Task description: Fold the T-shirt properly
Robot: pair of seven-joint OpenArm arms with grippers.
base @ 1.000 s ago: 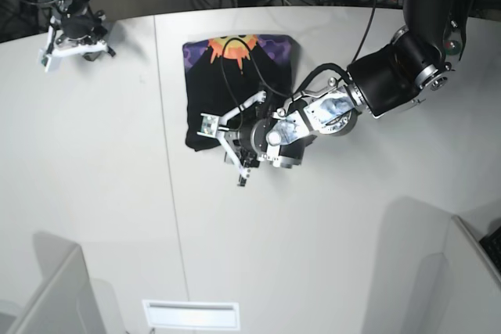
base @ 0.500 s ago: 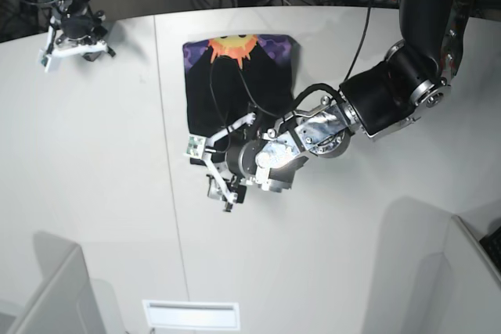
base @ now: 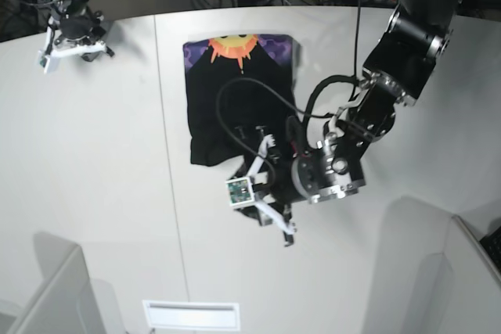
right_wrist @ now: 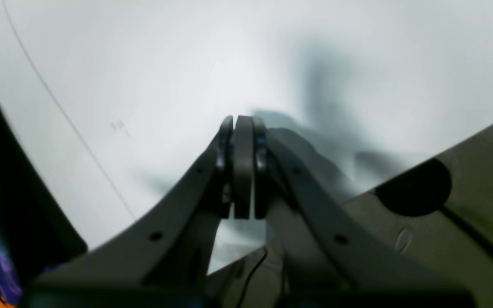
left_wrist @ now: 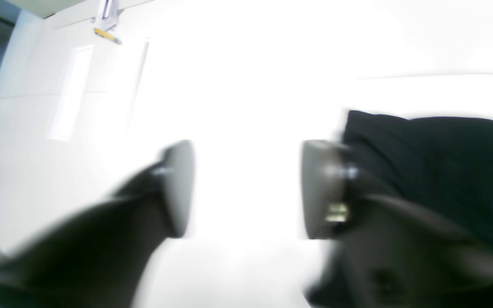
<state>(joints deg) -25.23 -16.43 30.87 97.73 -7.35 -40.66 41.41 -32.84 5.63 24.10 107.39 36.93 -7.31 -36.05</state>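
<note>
The T-shirt (base: 235,91) is lying folded on the white table (base: 102,177), sun print at its far edge. The left end effector (base: 262,205) is hovering just past its near edge, fingers spread, gripping nothing. The right end effector (base: 72,46) is sitting well apart, pressed together.

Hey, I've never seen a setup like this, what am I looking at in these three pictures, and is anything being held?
This is a two-armed robot at a white table. One picture looks down from overhead; the other two come from cameras mounted on each wrist, looking along the jaws. A black T-shirt with an orange sun print lies folded on the table. The left gripper, on the overhead picture's right, hangs by the shirt's near edge with its jaws apart; its blurred wrist picture shows nothing between them, the shirt just beside. The right gripper sits off in the far corner, jaws shut and empty.
</note>
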